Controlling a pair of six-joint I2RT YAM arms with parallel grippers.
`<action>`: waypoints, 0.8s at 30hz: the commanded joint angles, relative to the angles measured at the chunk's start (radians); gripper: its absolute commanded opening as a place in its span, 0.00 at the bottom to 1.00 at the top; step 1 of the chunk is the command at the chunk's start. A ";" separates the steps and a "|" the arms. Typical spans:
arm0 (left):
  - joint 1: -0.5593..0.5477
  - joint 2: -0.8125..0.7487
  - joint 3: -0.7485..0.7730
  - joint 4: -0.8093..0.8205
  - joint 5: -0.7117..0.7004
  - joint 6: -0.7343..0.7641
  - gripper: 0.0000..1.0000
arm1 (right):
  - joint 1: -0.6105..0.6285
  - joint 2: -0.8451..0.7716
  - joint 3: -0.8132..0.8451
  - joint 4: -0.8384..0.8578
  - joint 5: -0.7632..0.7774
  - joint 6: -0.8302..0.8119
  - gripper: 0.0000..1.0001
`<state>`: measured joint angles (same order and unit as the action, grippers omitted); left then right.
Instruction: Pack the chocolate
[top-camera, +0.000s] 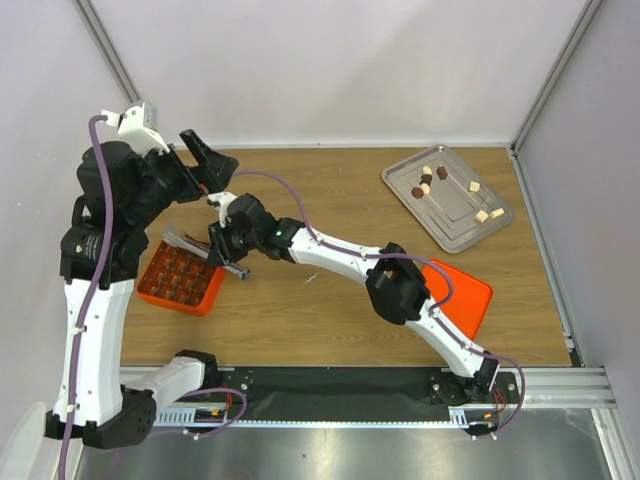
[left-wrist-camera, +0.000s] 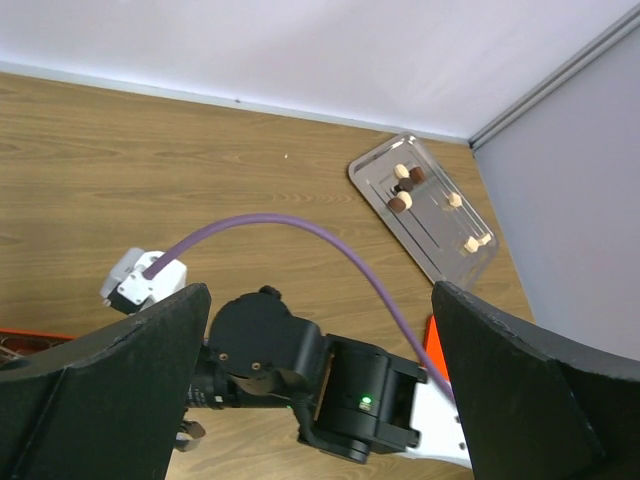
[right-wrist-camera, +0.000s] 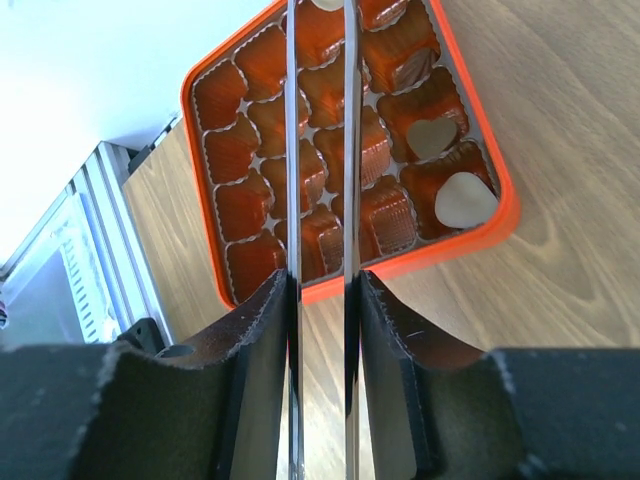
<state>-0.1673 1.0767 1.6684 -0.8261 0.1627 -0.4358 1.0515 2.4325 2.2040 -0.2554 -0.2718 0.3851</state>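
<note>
Several chocolate pieces (top-camera: 418, 190), dark brown and cream, lie on the metal tray (top-camera: 455, 230) at the back right, also in the left wrist view (left-wrist-camera: 398, 204). The orange gridded box (top-camera: 205, 298) sits at the left. Two cream chocolate pieces (right-wrist-camera: 465, 200) rest in its cells by the right rim. My right gripper (right-wrist-camera: 322, 285) is shut on thin metal tongs (right-wrist-camera: 292, 150), whose blades reach over the box (right-wrist-camera: 470, 235). A pale bit (right-wrist-camera: 327, 4) shows between the blades at the frame's top edge; I cannot tell whether it is gripped. My left gripper (left-wrist-camera: 320, 390) hangs open and empty, raised above the right wrist.
An orange lid (top-camera: 470, 290) lies at the right near the front edge, partly under the right arm. The right arm (top-camera: 340, 258) stretches across the table's middle toward the box. White walls close in the back and both sides.
</note>
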 joint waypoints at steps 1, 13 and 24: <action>0.006 -0.032 -0.006 0.050 0.037 -0.009 1.00 | 0.010 0.026 0.063 0.116 -0.032 0.021 0.36; 0.006 -0.047 -0.059 0.074 0.043 0.000 1.00 | 0.010 0.111 0.088 0.148 -0.056 0.051 0.38; 0.008 -0.041 -0.055 0.079 0.043 -0.001 1.00 | 0.004 0.117 0.088 0.153 -0.035 0.040 0.46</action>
<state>-0.1673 1.0393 1.6085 -0.7818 0.1883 -0.4358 1.0538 2.5439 2.2353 -0.1642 -0.3077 0.4297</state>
